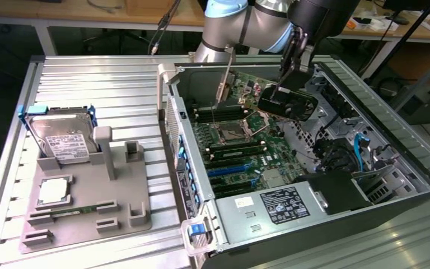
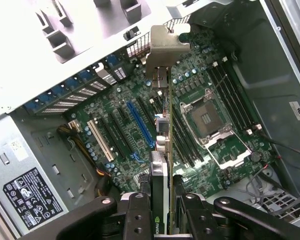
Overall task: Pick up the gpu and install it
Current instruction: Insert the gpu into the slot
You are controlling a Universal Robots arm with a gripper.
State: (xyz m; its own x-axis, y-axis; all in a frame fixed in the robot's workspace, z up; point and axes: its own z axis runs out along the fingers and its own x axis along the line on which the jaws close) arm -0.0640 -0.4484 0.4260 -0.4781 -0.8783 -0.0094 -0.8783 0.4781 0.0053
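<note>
My gripper (image 1: 284, 92) is shut on the gpu (image 1: 275, 100), a green card with a black fan shroud, and holds it tilted in the air over the open computer case (image 1: 394, 134). Its long silver bracket (image 1: 223, 84) hangs toward the case's rear wall. In the wrist view the gpu (image 2: 162, 130) runs edge-on away from my gripper (image 2: 162, 212), with its bracket (image 2: 165, 45) at the far end. It hovers above the motherboard (image 2: 215, 150), well apart from the blue expansion slot (image 2: 140, 125). That blue slot (image 1: 226, 168) lies lower in the case, toward the power supply.
A grey fixture tray (image 1: 121, 193) at the exterior view's left carries a hard drive (image 1: 62, 137) with blue clips, a processor (image 1: 54, 190) and a memory stick (image 1: 76, 211). Inside the case are the power supply (image 1: 275, 204), the processor socket (image 1: 230, 133) and drive-bay cables (image 1: 360, 151).
</note>
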